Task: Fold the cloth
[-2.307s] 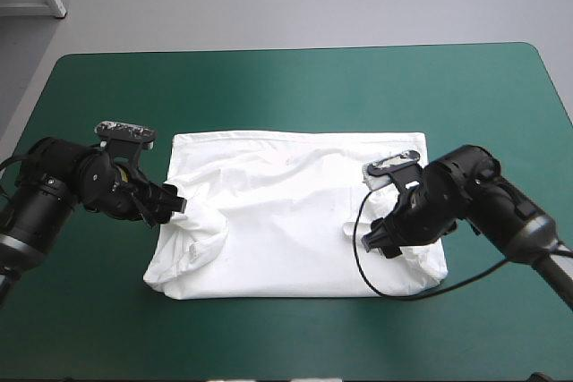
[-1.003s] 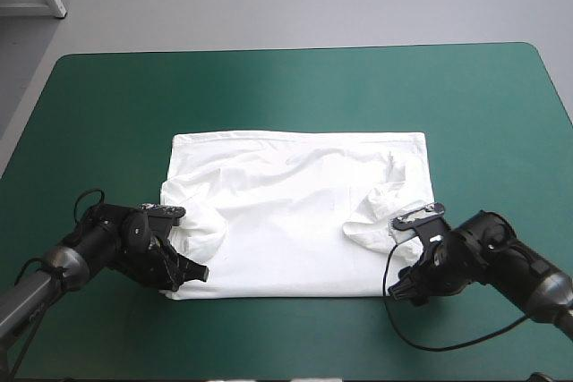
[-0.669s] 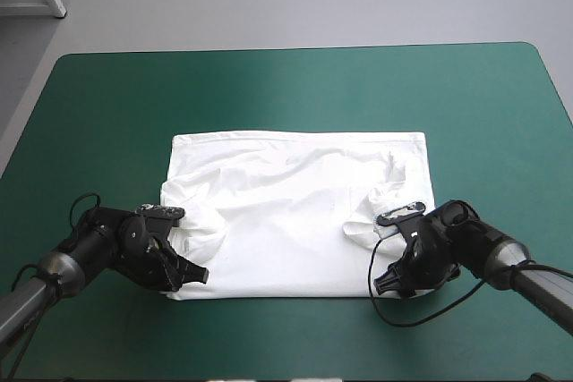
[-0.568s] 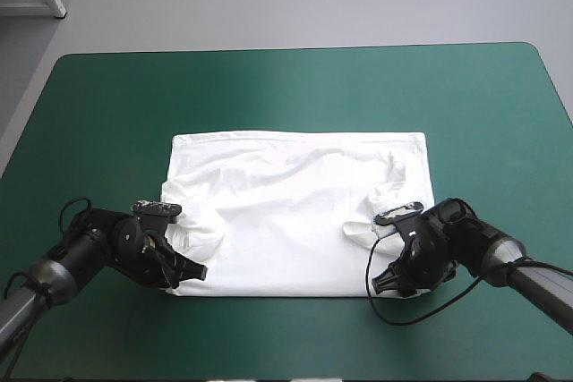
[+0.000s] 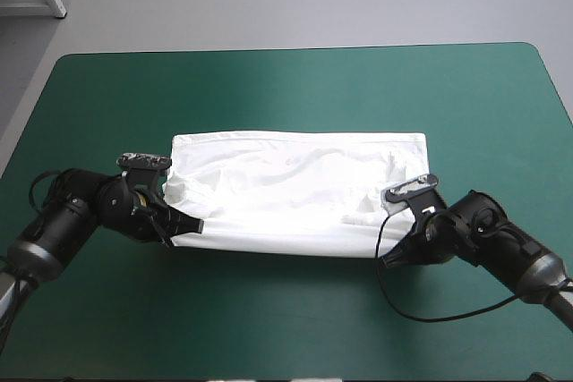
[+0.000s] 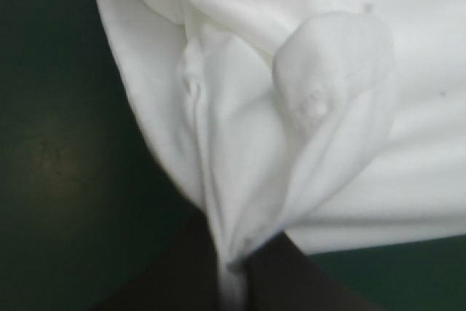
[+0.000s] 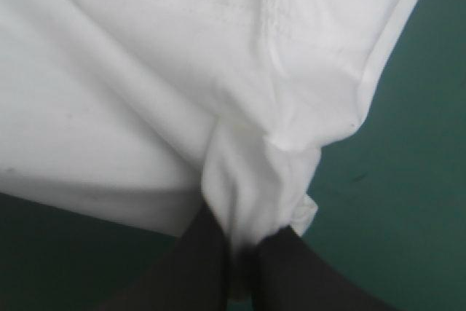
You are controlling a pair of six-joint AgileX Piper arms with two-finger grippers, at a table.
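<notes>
Your left gripper was clamped onto the near left corner of the T-shirt — in the left wrist view its black fingers stood all but closed, with a pinched ridge of white cloth rising out from between them. Your right gripper had the near right corner in the same way, a gathered tuck of fabric squeezed between its fingers. From there outward, the shirt's near edge ran in a fairly straight line from one gripper to the other, and soft folds bunched just inside each held corner. The rest of the shirt lay as a wide white band — its far edge flat and straight on the teal-green cover, around the table's middle and well apart from the far and side edges.
</notes>
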